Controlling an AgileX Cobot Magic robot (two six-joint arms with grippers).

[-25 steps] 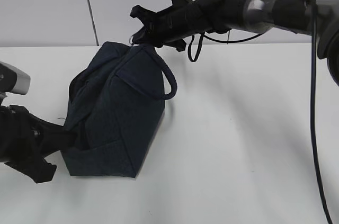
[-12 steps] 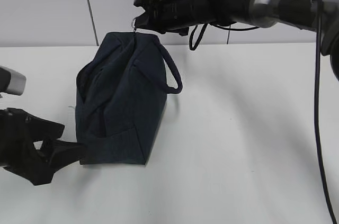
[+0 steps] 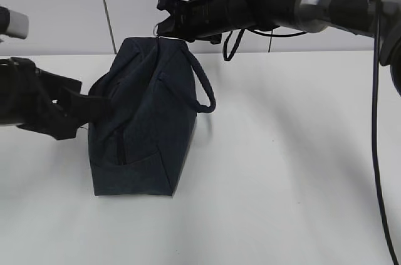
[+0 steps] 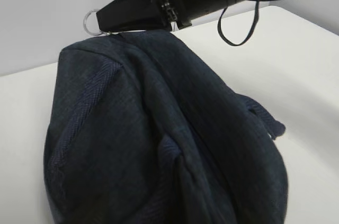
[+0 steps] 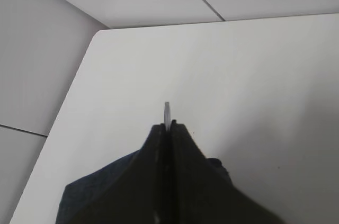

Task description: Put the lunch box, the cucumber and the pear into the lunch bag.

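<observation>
Soft, limp bag [image 3: 143,121]: right gripper [image 3: 164,27] pinches the ring pull [image 4: 91,21]; left gripper [image 3: 84,107] open beside its end, holding nothing.

A boxy dark navy fabric lunch bag [image 3: 141,127] stands upright on the white worktop [image 3: 288,171], its thick looped handle [image 3: 203,93] hanging at one side, its metal ring pull [image 4: 91,20] at the top.

Lab-like test bench — bare white table [image 3: 288,171], plain panelled wall [image 3: 56,2].
</observation>
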